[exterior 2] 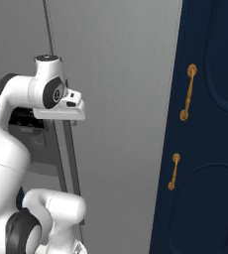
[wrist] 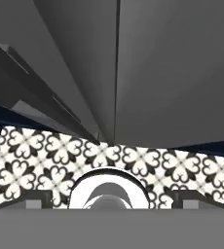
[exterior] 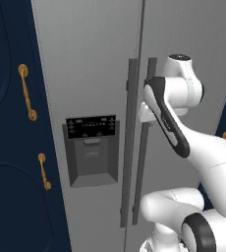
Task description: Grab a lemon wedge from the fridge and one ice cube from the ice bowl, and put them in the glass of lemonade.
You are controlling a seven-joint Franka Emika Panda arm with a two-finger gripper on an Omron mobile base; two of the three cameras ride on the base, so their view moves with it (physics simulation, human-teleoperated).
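Facing the shut fridge [exterior: 100, 64], which fills the centre of the left base view; the claw [wrist: 112, 197] stands open at its 2 bar handles [exterior: 132, 142]; the door looks heavy and stiff, so grip the rigid right bar mid-height

Arm: white with dark joints. I see it rising from the base, folding at a low elbow, then reaching up and forward.

Wrist: raised to about mid-height of the left base view, turned so the hand points downward.

Hand [exterior 2: 69, 116]: flat pale body seen side-on in the right base view; fingers [wrist: 36, 198] spread wide apart, nothing between them.
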